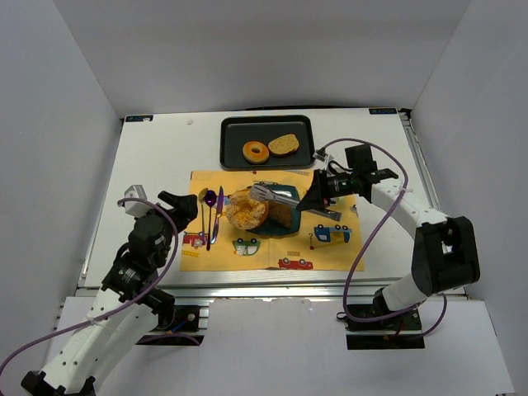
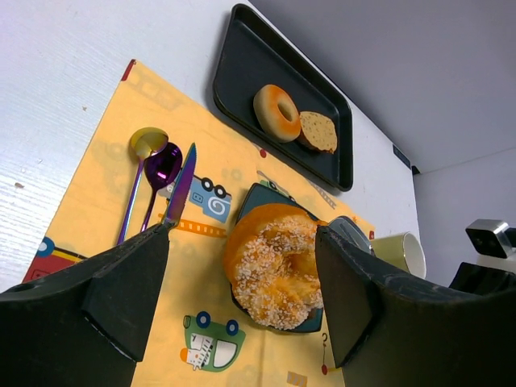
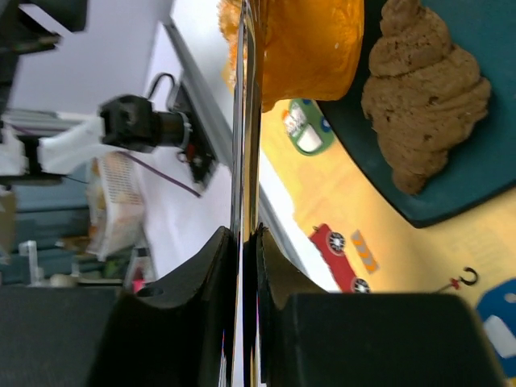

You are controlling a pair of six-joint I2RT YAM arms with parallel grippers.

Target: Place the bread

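On the plate (image 1: 285, 232), tongs (image 1: 276, 195) half hide brown bread (image 1: 285, 216).

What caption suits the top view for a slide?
Right gripper holds tongs over breads on teal plate; left gripper open beside cutlery.

A robot lab cell: plain white walls (image 1: 70, 124) box in a white table (image 1: 157, 157), two cabled arms (image 1: 140, 247) bolted at the table's near edge.

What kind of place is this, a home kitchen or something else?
Probably a robot test cell, not a home: plain white walls box in the table, and a toy-car placemat, cutlery and a black tray of bread are staged on it.
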